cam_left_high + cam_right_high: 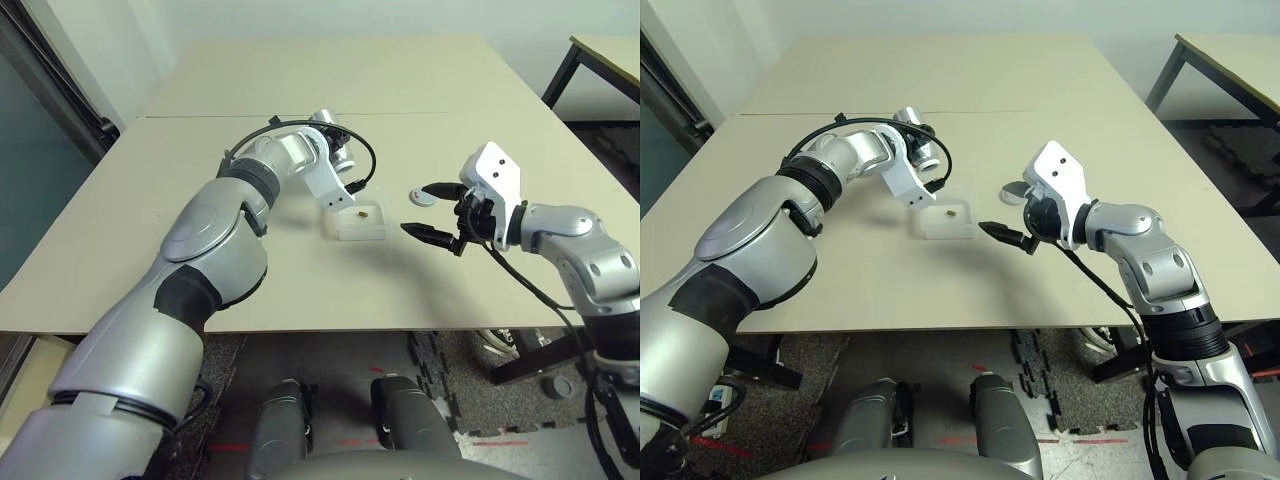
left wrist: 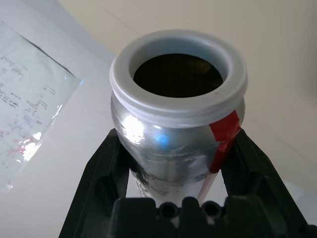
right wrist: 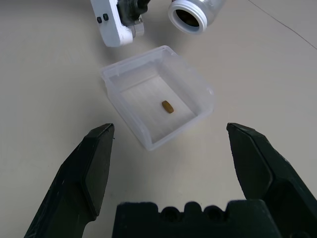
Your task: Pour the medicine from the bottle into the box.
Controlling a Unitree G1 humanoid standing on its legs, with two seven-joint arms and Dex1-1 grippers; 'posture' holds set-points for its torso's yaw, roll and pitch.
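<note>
Soft, even light; glare on the silver bottle (image 2: 173,144); faint shadows on the table (image 1: 300,80).

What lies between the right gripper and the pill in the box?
Bare table, then the clear wall of the box, seen in the right wrist view.

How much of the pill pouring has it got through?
Probably nearly finished: a brown pill lies in the clear box. The left gripper grips the uncapped bottle beyond the box. Setting it down and recapping may remain; the cap lies on the table.

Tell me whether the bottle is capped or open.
Open: the bottle's mouth is bare, and the cap lies on the table.
</note>
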